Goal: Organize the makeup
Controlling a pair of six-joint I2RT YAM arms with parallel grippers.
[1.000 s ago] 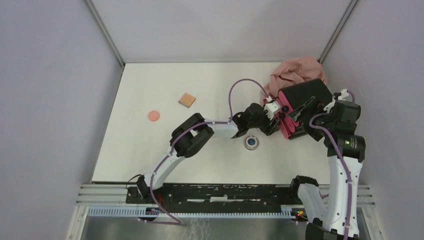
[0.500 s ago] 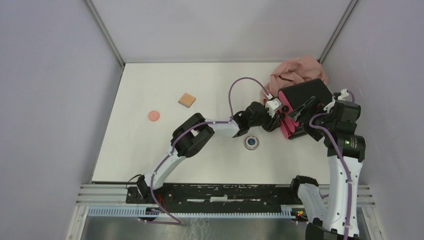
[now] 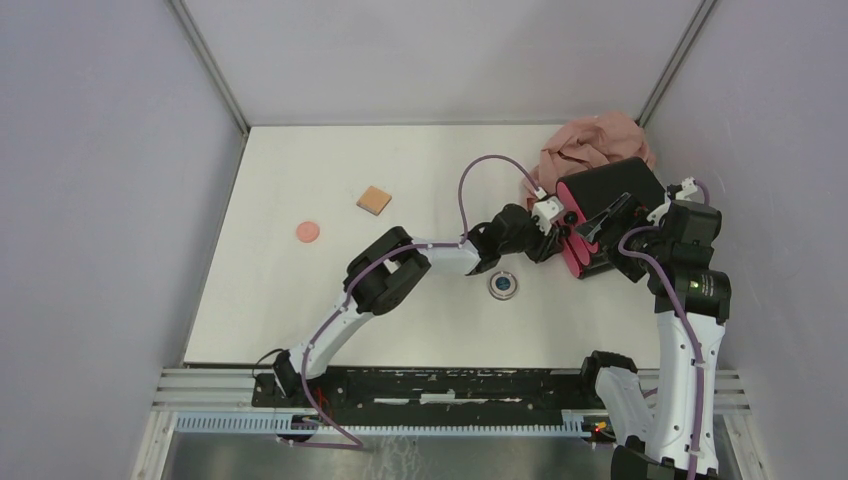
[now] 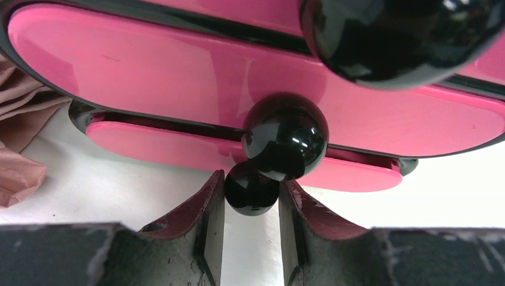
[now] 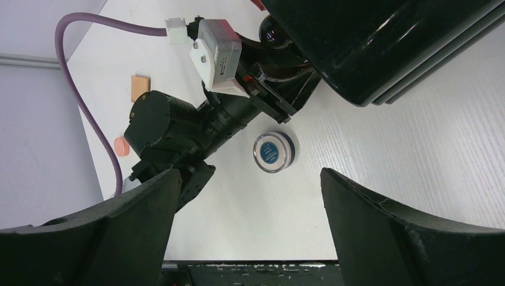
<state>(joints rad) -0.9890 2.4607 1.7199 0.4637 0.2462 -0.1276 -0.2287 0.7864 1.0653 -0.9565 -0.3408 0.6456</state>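
Here, the left gripper (image 4: 251, 183) reaches across the counter (image 3: 300, 300) to the black box (image 3: 612, 185). Its jaws are pinching the lowest knob (image 4: 250, 193) of the three I can see on the magenta drawers (image 4: 178, 71). In the left wrist view one finger (image 4: 208, 229) presses each side of that small black ball.

The box stands at the far right of the counter with its drawer fronts turned toward the left arm (image 3: 400, 270). The pinkish-beige cloth (image 3: 592, 140) lies bunched just behind it, against its back corner (a fold of it also shows at the left edge of the left wrist view).

The right gripper (image 5: 249, 173) hangs over the right end of the box. From its own camera I read the jaws as spread wide and holding nothing.

The round silver compact (image 3: 504, 285) sits on the counter just in front of the drawer fronts and close beside the left wrist, showing a blue centre. From the right wrist camera I see it framed between the two spread fingers, down on the white surface.

The tan square pad (image 3: 374, 200) and the round salmon puff (image 3: 308, 232) lie well apart from the box, toward the left side of the counter. The pad is farther back than the puff, and neither arm touches either one.
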